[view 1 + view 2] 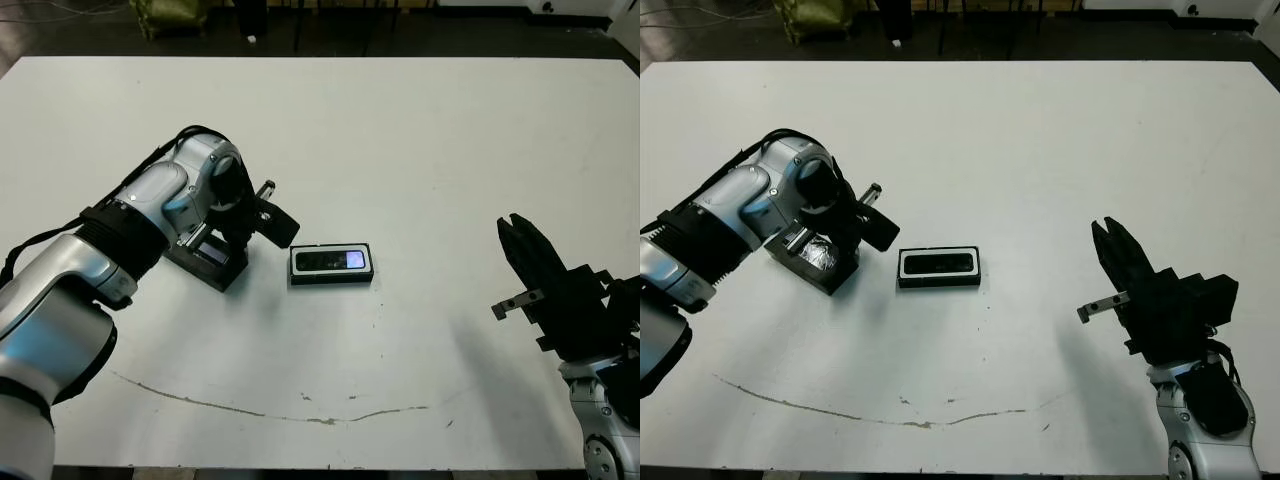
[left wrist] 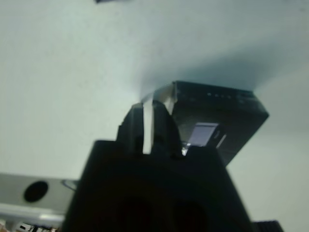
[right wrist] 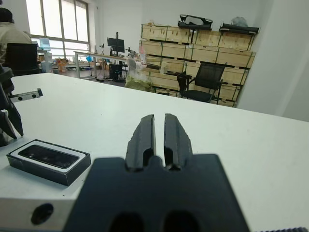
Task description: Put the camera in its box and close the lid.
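The camera [image 1: 330, 261], a slim black bar with a bluish-white patch, lies inside the box [image 1: 332, 279], a shallow black tray with white lining at the table's middle. Left of it the lid [image 1: 212, 262], black with a shiny strip, sits tilted under my left gripper [image 1: 225, 243]. In the left wrist view the fingers [image 2: 164, 121] are closed on the lid's [image 2: 217, 113] near edge. My right gripper [image 1: 518, 240] hovers shut and empty at the right, well away from the box [image 3: 48, 169].
A thin dark scuff line [image 1: 260, 410] runs across the white table [image 1: 400, 140] near its front edge. Beyond the table, the right wrist view shows chairs [image 3: 200, 82], stacked crates and a seated person [image 3: 9, 34].
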